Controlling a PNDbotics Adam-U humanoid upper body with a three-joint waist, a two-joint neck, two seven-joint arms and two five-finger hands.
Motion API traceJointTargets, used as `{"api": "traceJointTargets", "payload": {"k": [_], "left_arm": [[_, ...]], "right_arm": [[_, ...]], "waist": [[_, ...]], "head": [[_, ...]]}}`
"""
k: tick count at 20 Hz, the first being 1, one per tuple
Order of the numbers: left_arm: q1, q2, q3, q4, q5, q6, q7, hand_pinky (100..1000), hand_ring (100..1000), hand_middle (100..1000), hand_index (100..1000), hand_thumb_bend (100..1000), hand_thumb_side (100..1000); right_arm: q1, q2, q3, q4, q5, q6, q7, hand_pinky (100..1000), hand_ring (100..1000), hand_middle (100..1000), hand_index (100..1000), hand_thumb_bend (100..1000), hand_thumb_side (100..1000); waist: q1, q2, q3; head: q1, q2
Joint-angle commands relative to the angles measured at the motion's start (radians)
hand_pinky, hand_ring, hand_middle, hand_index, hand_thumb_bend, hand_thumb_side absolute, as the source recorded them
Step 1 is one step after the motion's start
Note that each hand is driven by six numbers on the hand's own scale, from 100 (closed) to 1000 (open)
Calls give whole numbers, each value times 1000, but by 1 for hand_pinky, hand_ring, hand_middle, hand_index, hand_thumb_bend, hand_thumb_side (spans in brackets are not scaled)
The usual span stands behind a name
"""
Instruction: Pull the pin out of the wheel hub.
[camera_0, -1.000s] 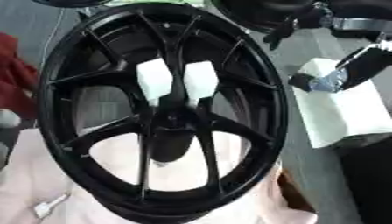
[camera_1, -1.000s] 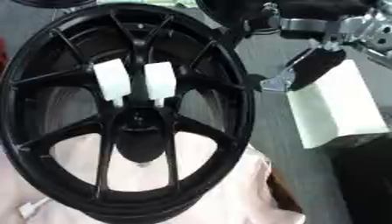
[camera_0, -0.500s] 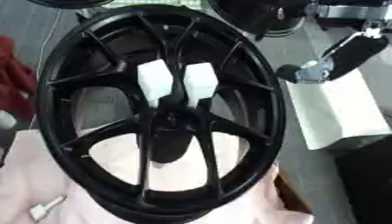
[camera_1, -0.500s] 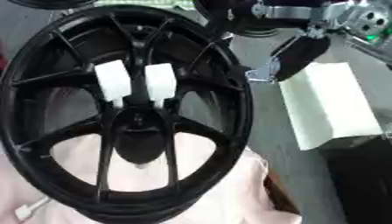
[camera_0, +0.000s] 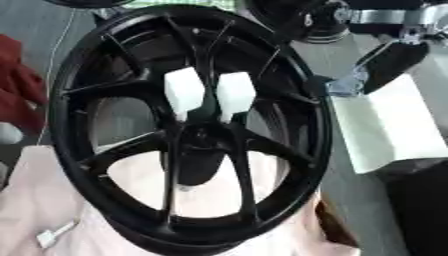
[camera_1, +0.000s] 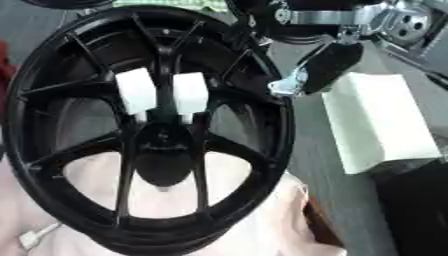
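When looking from the left: first a red cloth (camera_0: 17, 90) at the edge, and lower down a small white thing (camera_0: 51, 236) on a pink cloth (camera_0: 52, 200). Next, the big black wheel hub (camera_0: 203, 142), filling the middle, lying face up, low part on the pink cloth. Two white blocks (camera_0: 184, 92) side by side on the spokes, just above the middle of the hub. Below the dark middle hole, a tiny pale bit (camera_0: 185, 188); too small to tell if that is the pin. Then, up at the right, the right hand (camera_1: 328, 67), black with silver parts, reaching down from the top corner. Fingers straight and holding nothing, with the shiny tip just beside the right rim of the hub. Last, a white foam block (camera_1: 381, 130) lying flat on the grey surface (camera_1: 315, 165), near the hub but apart from it, under the hand.
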Motion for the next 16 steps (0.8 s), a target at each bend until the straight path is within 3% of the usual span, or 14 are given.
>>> {"api": "traceJointTargets", "payload": {"k": [1,16], "left_arm": [[-13,6,-4,-20,2,-1,-4,752,702,639,847,166,829],[-14,2,-6,-20,4,-1,-6,751,702,639,847,169,831]], "right_arm": [[-21,-13,-1,-6,-5,10,13,816,901,803,925,248,497],[-69,26,27,-6,14,46,39,824,927,824,937,247,512]], "waist": [[4,-18,1],[-7,-18,13]], "head": [[-5,-4],[-14,-11]]}}
